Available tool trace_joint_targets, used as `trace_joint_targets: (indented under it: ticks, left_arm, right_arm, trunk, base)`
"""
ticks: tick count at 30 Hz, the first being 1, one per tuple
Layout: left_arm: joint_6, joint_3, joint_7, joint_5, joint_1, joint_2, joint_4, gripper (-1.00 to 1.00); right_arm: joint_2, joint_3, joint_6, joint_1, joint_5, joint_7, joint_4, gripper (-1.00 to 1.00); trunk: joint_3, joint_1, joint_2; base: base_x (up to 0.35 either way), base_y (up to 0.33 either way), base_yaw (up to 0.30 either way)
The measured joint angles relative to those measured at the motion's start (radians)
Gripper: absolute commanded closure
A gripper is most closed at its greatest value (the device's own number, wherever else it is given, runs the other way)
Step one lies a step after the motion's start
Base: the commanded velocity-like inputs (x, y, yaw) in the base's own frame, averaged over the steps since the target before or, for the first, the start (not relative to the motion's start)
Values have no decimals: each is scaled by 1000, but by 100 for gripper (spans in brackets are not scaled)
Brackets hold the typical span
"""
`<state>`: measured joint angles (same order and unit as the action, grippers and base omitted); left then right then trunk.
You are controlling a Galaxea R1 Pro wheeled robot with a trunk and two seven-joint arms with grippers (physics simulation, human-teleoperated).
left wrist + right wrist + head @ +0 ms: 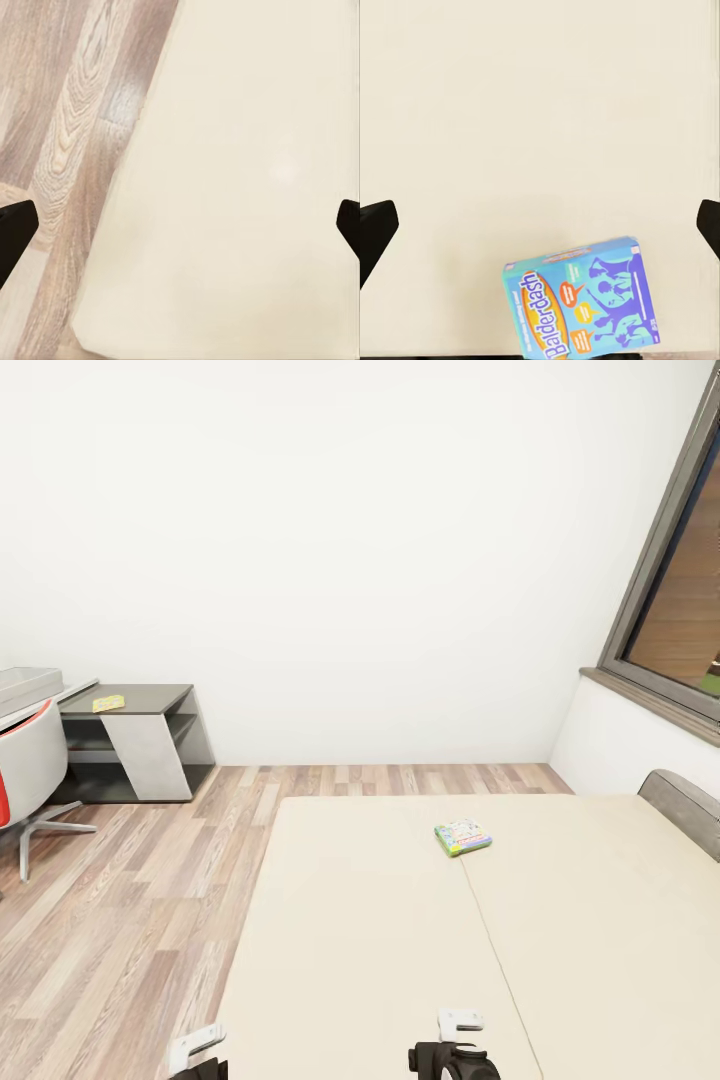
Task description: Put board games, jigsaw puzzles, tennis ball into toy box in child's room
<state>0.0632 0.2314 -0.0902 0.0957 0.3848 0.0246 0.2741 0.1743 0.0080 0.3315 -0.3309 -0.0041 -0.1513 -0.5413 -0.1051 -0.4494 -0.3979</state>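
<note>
On the beige mattress of the bed (400, 920) lies a green-edged board game (463, 837) with a white colourful cover, near the middle seam. A light blue "Balderdash" board game (585, 304) lies flat on the mattress in the right wrist view. My right gripper (540, 232) hovers open above it, nothing between its fingertips (375, 229). My left gripper (180, 225) is open over the mattress edge and the wood floor. The light grey toy box (28, 688) stands on the table (78, 692) at the far left.
A low dark grey desk (140, 745) with a white panel stands against the wall, and a small yellowish flat thing (108, 703) lies on it. A red and white swivel chair (30, 775) is beside it. The window (680, 590) and grey headboard (685, 805) are on the right.
</note>
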Motion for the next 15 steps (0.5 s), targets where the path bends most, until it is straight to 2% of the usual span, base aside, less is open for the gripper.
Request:
trace_joint_targets:
  ticks: [5, 15]
  left_arm:
    - [0, 0, 0, 0, 0, 0, 0, -100]
    - [0, 0, 0, 0, 0, 1, 1, -100]
  right_arm:
    - [0, 0, 0, 0, 0, 0, 0, -100]
    - [0, 0, 0, 0, 0, 0, 0, -100]
  trunk:
    - [0, 0, 0]
    - [0, 0, 0]
  base:
    - [0, -112, 0]
    - [0, -13, 0]
